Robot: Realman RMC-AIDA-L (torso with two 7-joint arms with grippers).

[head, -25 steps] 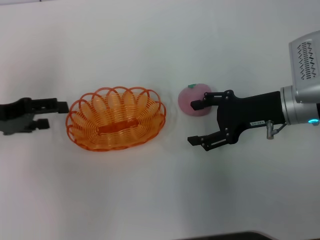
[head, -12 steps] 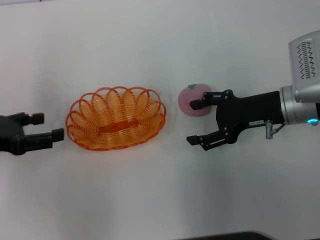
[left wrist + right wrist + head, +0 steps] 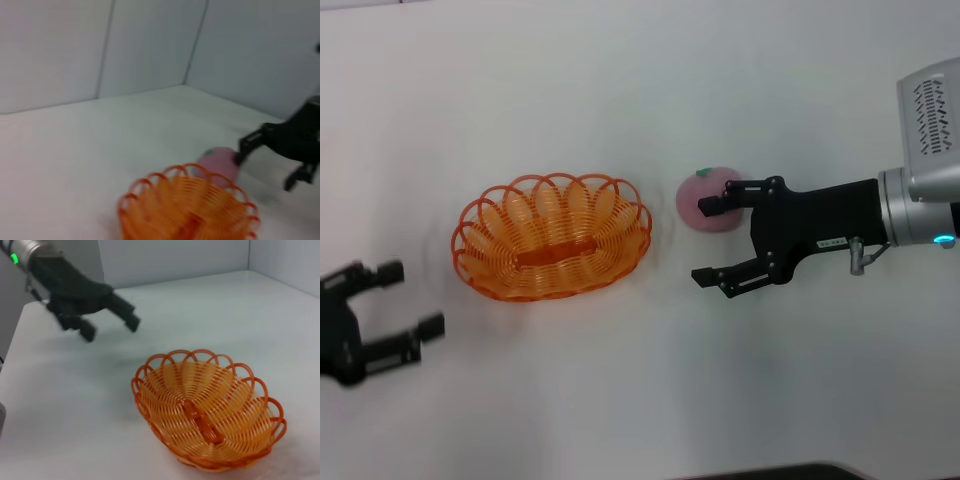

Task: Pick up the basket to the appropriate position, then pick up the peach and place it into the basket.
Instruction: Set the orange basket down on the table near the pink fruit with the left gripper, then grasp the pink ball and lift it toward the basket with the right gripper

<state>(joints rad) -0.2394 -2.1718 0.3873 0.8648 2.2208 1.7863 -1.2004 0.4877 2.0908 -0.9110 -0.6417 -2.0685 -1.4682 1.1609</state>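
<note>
1. My left gripper (image 3: 402,308) hangs open, nearest me, apart from the basket.
2. The basket (image 3: 552,238) sits mid-table.
3. My right gripper (image 3: 708,243) gapes beside the peach (image 3: 705,197), one finger overlapping it.

An orange wire basket (image 3: 552,237) with looped rim is seen on a white table (image 3: 620,90). A pink peach (image 3: 705,205) bears a green leaf. Both grippers are black.
</note>
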